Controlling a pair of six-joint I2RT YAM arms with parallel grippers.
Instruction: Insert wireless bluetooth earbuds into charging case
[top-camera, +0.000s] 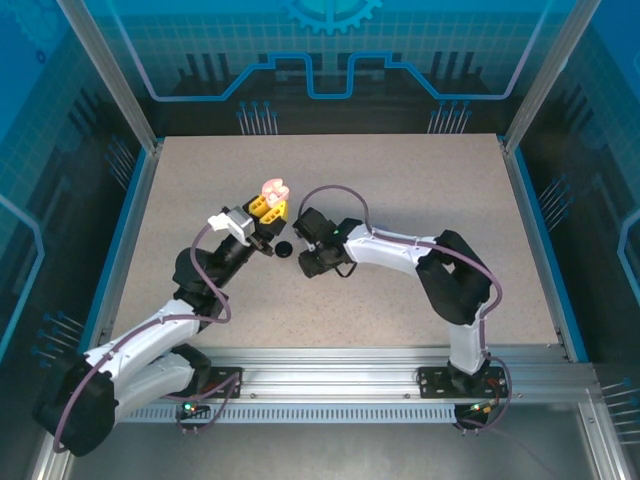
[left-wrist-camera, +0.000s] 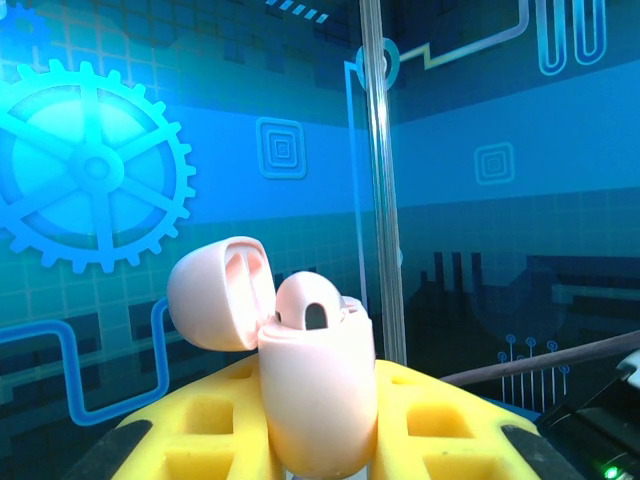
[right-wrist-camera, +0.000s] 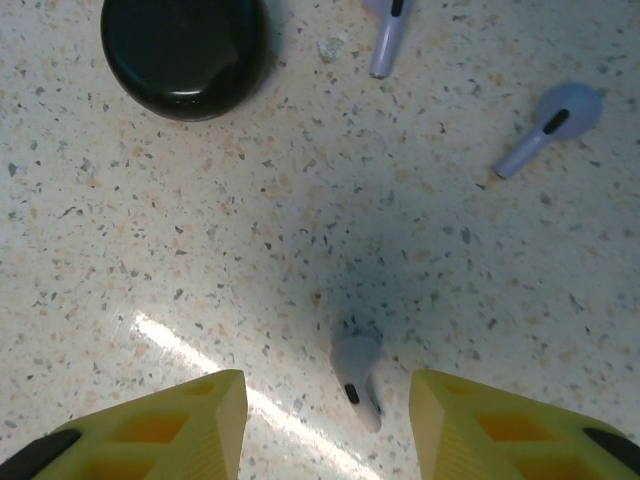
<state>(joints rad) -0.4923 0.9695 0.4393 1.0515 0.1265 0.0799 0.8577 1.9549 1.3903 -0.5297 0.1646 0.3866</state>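
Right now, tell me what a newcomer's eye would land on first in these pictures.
The open pale pink charging case, clamped in the left gripper above the table, one pink earbud already seated. Below the right gripper, a pale earbud lies on the table between its open yellow fingers, with a black round case and two lavender earbuds beyond.

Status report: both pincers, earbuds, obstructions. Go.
Left pincer shut on open pink case, pink earbud seated. Right pincer open, straddling pale earbud on table. Black case, two lavender earbuds beyond; nothing blocking.
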